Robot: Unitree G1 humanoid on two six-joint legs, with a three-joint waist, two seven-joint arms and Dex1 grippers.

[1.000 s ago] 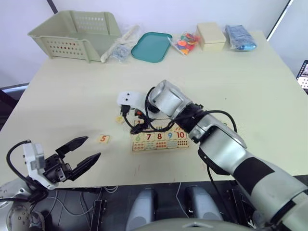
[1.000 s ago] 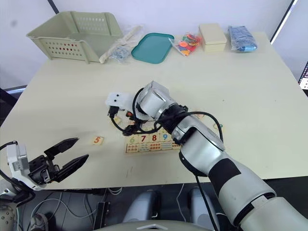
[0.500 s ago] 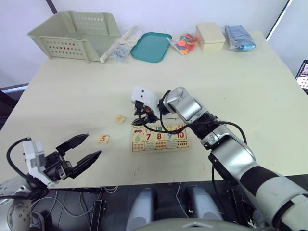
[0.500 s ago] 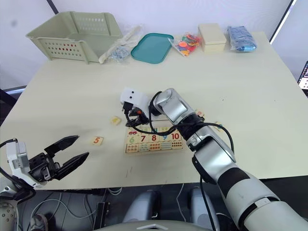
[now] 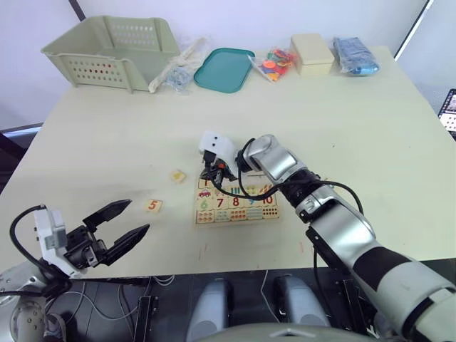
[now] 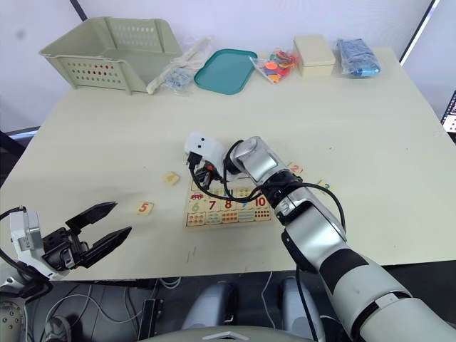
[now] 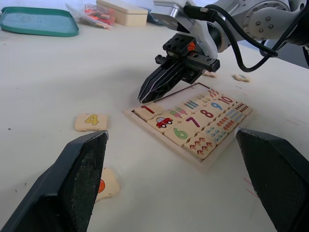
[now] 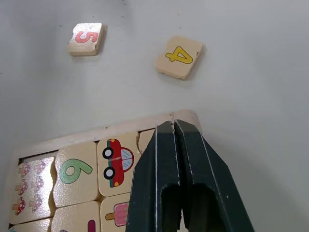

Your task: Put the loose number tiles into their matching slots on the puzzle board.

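- The right gripper (image 7: 147,95) has its jaws pressed together with nothing between them, tips down over the corner of the puzzle board (image 5: 236,204) where the "1" tile (image 7: 147,111) sits in its slot.
- Just under those tips, the board shows the red car picture (image 8: 114,159) and the green 6 (image 8: 73,170), with 7, 8, 9 and 10 running on along the row away from the tips.
- The "4" tile (image 8: 179,56) lies loose on the desk (image 5: 107,135), a little way beyond the right jaws and clear of the board's rim.
- The "5" tile (image 8: 85,38) lies farther out from the right jaws than the 4, between them and the left gripper (image 5: 125,224).
- The left gripper has its jaws spread wide and empty, held near the desk's front edge, well apart from the board.
- Two more loose tiles (image 6: 296,169) (image 6: 323,184) lie on the desk on the far side of the board from the left jaws; their numerals are 2 and 3.
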